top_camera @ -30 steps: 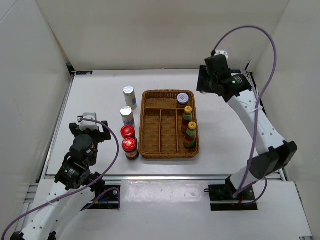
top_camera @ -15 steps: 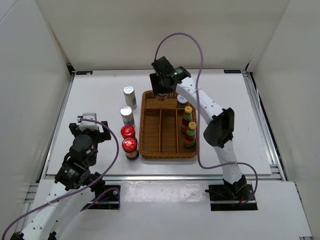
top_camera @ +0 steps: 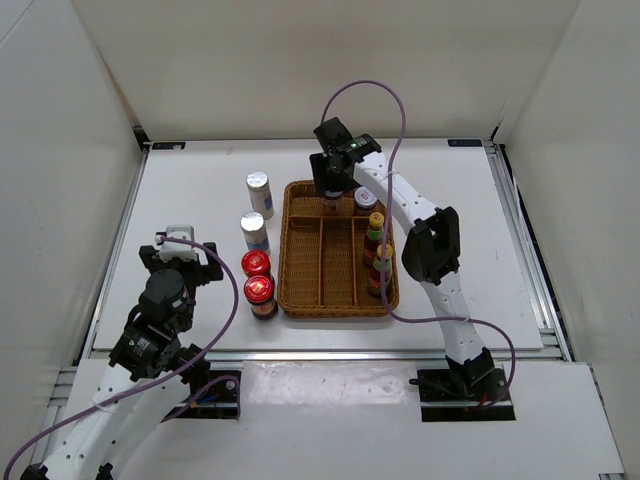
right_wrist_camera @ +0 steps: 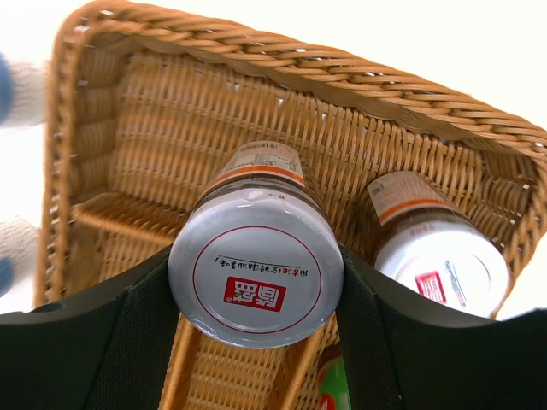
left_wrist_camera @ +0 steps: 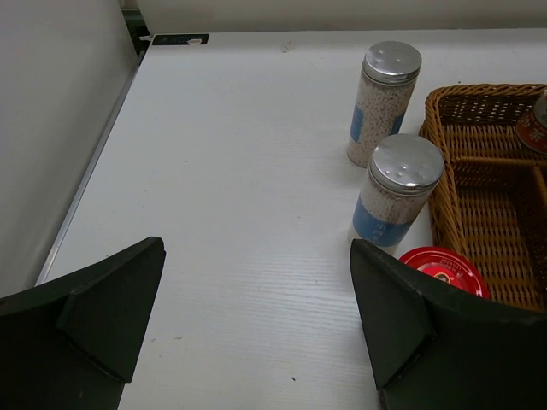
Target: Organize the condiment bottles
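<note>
Grey-lidded jar (right_wrist_camera: 255, 269) is clamped in the right hand (right_wrist_camera: 256, 307), at the wicker tray's (right_wrist_camera: 282, 73) far compartment beside a second grey-lidded jar (right_wrist_camera: 440, 256). The left hand (left_wrist_camera: 256, 256) gapes wide, empty.

Your left arm (top_camera: 150, 335) and right arm (top_camera: 392, 192): white links joined by black joints, each trailed by a lilac cable (top_camera: 365, 84); a green light (top_camera: 352, 148) glows near the right wrist. Your left gripper (left_wrist_camera: 256, 248) carries dark, matte, wedge-shaped fingers (left_wrist_camera: 102, 307).

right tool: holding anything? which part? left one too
The right tool holds a grey-lidded jar, one finger on each side of its lid. The left tool is open and holds nothing.
</note>
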### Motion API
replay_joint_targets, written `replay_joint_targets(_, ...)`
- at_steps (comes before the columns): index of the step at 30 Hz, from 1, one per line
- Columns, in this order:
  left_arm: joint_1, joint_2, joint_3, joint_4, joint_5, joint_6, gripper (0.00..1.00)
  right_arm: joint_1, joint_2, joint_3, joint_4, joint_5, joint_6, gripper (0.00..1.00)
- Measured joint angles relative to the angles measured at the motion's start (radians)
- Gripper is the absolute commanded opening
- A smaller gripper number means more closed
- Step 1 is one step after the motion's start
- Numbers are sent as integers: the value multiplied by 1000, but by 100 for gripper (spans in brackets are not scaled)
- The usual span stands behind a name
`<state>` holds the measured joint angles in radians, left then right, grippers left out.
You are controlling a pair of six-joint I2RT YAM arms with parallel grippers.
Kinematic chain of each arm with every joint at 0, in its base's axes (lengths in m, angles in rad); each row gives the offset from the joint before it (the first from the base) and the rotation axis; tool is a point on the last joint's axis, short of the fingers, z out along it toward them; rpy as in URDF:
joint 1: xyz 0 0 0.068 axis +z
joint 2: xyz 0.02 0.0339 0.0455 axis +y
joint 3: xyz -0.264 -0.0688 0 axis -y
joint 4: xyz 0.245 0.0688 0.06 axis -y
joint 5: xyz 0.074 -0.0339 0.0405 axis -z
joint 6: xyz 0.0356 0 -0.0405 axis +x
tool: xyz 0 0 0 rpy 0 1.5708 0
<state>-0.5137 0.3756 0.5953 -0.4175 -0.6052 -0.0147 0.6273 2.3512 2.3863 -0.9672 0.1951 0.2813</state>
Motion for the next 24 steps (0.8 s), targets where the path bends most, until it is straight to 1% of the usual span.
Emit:
replay_joint_targets(2, 0, 0, 0, 0, 3, 0, 100, -6, 21, -2, 1, -6, 0, 12)
replay_joint_targets(4, 0, 0, 0, 0, 4, 0, 100, -10, 36, -14, 6, -11, 3, 17)
replay_joint_targets(5, 0, 0, 0, 0, 5, 0, 100, -10, 44, -19, 5, -13, 3, 22)
replay_joint_targets(6, 0, 0, 0, 0, 5, 0, 100, -11, 48, -27, 6, -15, 3, 42)
replay_joint_targets(7, 0, 0, 0, 0, 6, 0, 100, -11, 53, -29, 4, -17, 3, 58)
replay_joint_targets(8, 0, 0, 0, 0, 8, 0, 100, -12, 57, -29, 3, -18, 4, 77)
replay_joint_targets(9, 0, 0, 0, 0, 10, 0, 100, -12, 59, -29, 4, -19, 7, 100)
replay_joint_targets(14, 0, 10, 0, 2, 15, 0, 100, -12, 37, -12, -11, 10, 26, 100)
replay_joint_targets(17, 0, 36, 0, 6, 15, -2, 100, -12, -38, -6, -43, 32, 26, 100)
replay_joint_targets(20, 0, 56, 0, 6, 19, -21, 100, -3, -224, -22, -70, 91, 23, 100)
replay_joint_targets(22, 0, 60, 0, 6, 34, -48, 100, 15, -440, -105, -50, 153, 17, 100)
replay_joint_targets(23, 0, 62, 1, 2, 48, -61, 100, 36, -637, -226, 2, 202, 9, 100)
replay_joint_targets(24, 0, 67, 3, -6, 65, -77, 100, 45, -737, -277, 11, 225, 9, 100)
